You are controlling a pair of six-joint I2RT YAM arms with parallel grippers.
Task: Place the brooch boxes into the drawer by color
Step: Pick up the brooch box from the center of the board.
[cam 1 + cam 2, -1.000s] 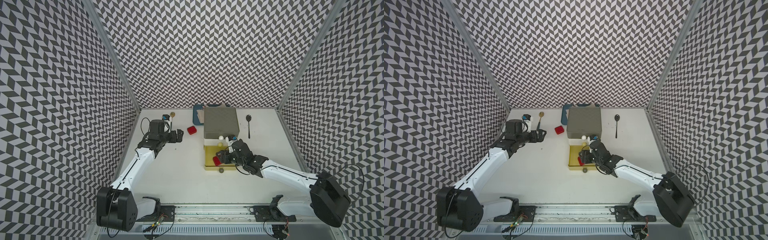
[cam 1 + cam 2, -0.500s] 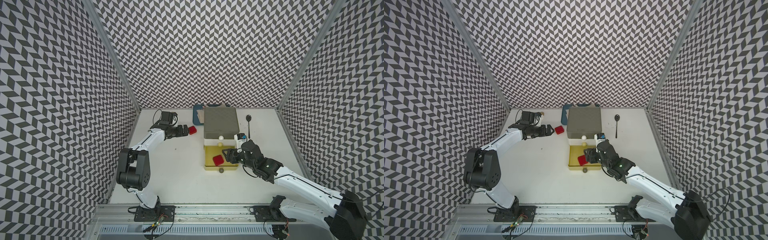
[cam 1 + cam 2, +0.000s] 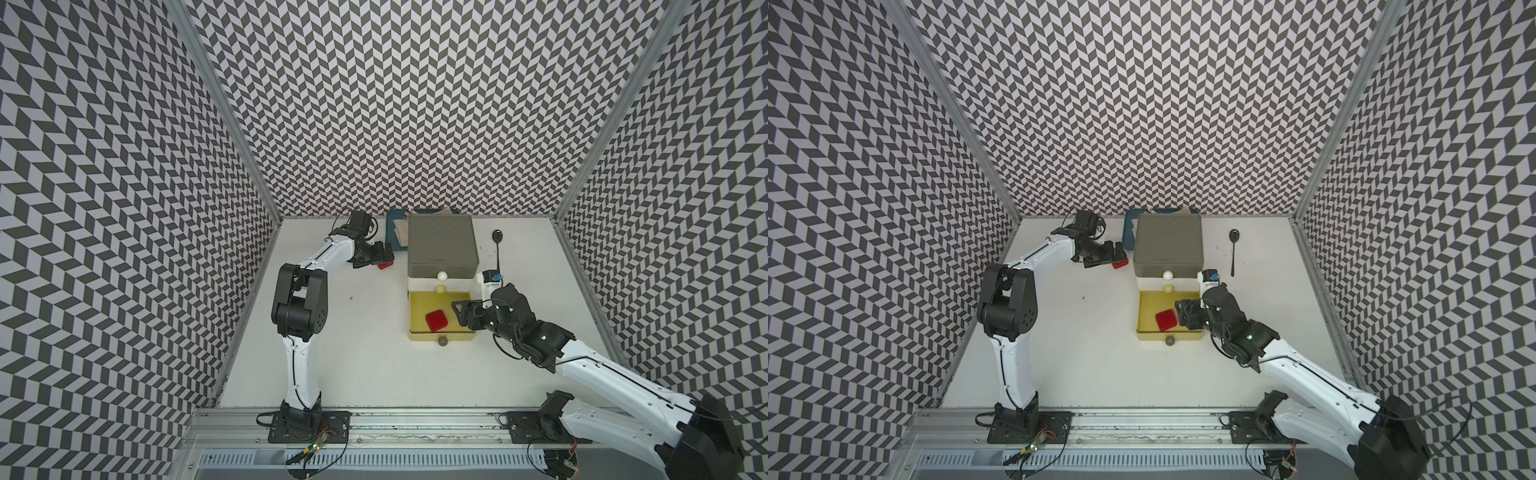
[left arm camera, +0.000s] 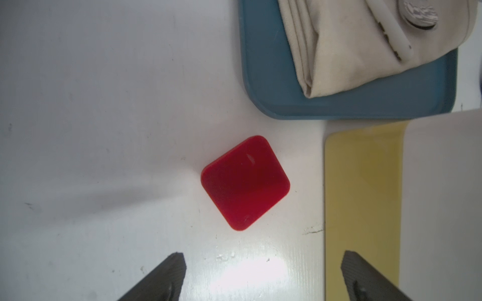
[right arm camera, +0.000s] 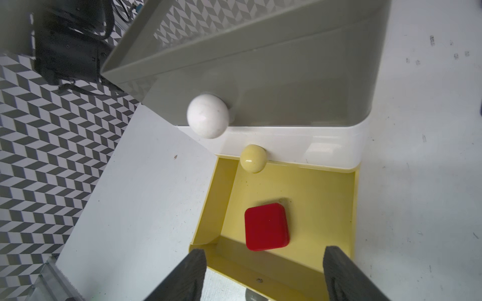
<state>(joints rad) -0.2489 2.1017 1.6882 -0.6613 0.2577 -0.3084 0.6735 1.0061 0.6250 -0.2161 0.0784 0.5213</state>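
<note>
The left arm (image 3: 298, 374) and right arm (image 3: 623, 384) have white links, black joint housings and thin black cables. The right gripper (image 5: 264, 251) has black, textured wedge fingers (image 5: 182, 278). Both bases (image 3: 307, 428) are black.

both top views look steeply down over the whole table (image 3: 374, 374); close wrist cameras both catch the yellow drawer tier (image 5: 326, 192).

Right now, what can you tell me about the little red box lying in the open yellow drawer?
The red box is a small, flat, rounded-square case, plain and glossy like smooth plastic. It lies flat on the floor of the pulled-out yellow drawer, toward the knob end and slightly skewed to the walls. Only the drawer floor seems to touch it. The right gripper hovers close by, open and not touching it.
</note>
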